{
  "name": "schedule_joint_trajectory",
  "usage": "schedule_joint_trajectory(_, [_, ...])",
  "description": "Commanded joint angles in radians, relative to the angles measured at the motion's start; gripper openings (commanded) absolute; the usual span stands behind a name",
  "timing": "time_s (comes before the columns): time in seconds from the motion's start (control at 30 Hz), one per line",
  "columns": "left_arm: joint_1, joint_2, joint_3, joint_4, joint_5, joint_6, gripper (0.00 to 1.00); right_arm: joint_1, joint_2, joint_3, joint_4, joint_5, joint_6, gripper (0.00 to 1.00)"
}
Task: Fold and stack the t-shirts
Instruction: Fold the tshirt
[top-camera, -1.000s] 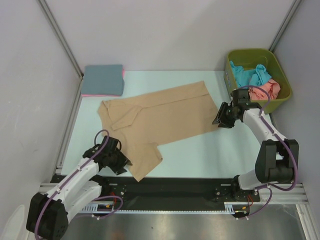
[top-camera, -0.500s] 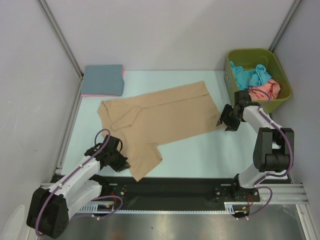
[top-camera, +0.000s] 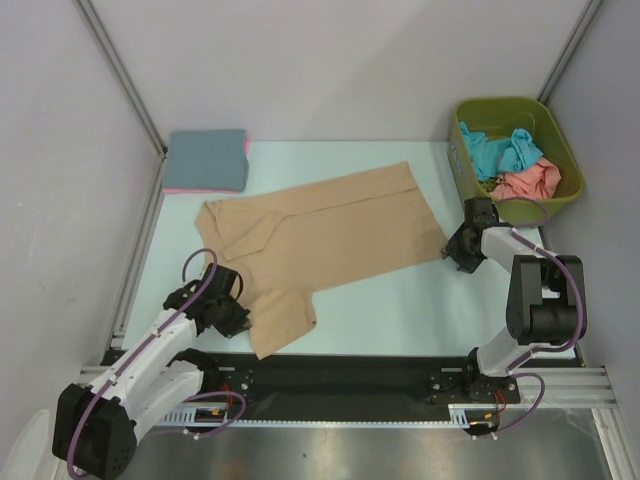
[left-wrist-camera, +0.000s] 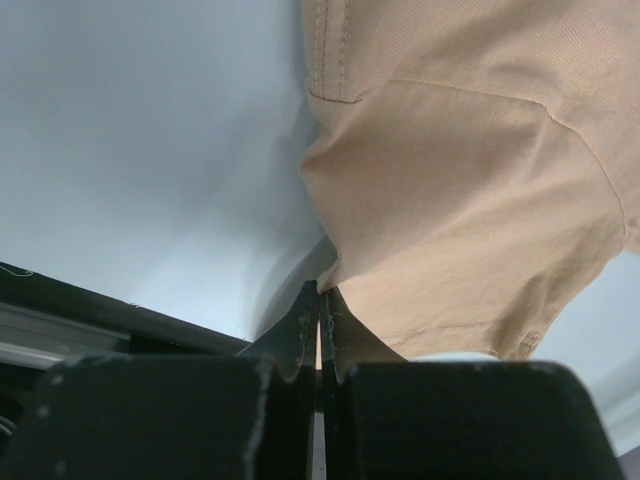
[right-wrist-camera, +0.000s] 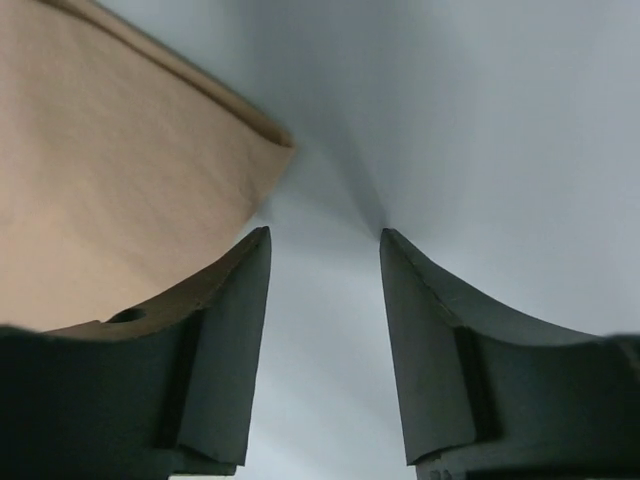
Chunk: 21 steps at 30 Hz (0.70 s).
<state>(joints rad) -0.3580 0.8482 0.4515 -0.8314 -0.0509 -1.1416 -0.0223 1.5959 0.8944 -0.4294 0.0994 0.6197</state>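
Pinching the tan t-shirt (top-camera: 330, 225) edge tight with the left claw (top-camera: 243, 320). Holding the right claw (right-wrist-camera: 325, 235) apart just beside the shirt's corner, low over the surface (top-camera: 400, 300).

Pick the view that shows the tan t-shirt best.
Top external: the whole tan t-shirt lies spread on the table. Left wrist shows only one end, pinched in the shut left gripper; right wrist shows only a corner beside the open right gripper.
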Motion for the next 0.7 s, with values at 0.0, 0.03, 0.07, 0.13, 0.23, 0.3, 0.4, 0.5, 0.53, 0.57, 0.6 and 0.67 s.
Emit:
schedule_joint_trajectory(0.0, [-0.002,0.003,0.041,-0.025,-0.026,0.04,0.0,-0.005,-0.036,0.0,0.122,0.086,0.057,0.51])
schedule_joint_trajectory(0.03, [-0.002,0.003,0.042,-0.026,-0.026,0.043,0.0,-0.005,-0.018,0.004,0.129,0.085,0.055,0.48])
schedule_joint_trajectory(0.07, [-0.002,0.003,0.044,-0.026,-0.026,0.049,0.0,-0.005,-0.005,0.014,0.127,0.086,0.055,0.48])
schedule_joint_trajectory(0.13, [-0.002,0.008,0.053,-0.025,-0.032,0.059,0.0,-0.005,0.018,0.037,0.126,0.082,0.055,0.46])
schedule_joint_trajectory(0.23, [-0.002,0.018,0.076,-0.031,-0.041,0.08,0.0,-0.005,0.038,0.043,0.132,0.077,0.063,0.45])
schedule_joint_trajectory(0.3, [-0.002,0.022,0.088,-0.037,-0.052,0.094,0.0,-0.004,0.041,0.04,0.141,0.077,0.066,0.44])
schedule_joint_trajectory(0.4, [-0.002,0.022,0.105,-0.04,-0.063,0.112,0.0,-0.005,0.058,0.044,0.153,0.069,0.069,0.44])
schedule_joint_trajectory(0.5, [-0.002,0.019,0.11,-0.049,-0.066,0.125,0.01,-0.004,0.073,0.054,0.159,0.068,0.083,0.43])
schedule_joint_trajectory(0.53, [-0.002,0.014,0.108,-0.054,-0.067,0.126,0.0,-0.002,0.075,0.052,0.165,0.069,0.086,0.43])
schedule_joint_trajectory(0.57, [-0.002,0.006,0.107,-0.058,-0.067,0.129,0.0,-0.001,0.078,0.054,0.167,0.074,0.092,0.43])
schedule_joint_trajectory(0.6, [-0.002,0.005,0.105,-0.06,-0.067,0.131,0.0,0.001,0.082,0.054,0.169,0.082,0.092,0.42])
schedule_joint_trajectory(0.67, [-0.002,-0.003,0.107,-0.063,-0.069,0.135,0.0,0.004,0.085,0.049,0.17,0.097,0.098,0.41])
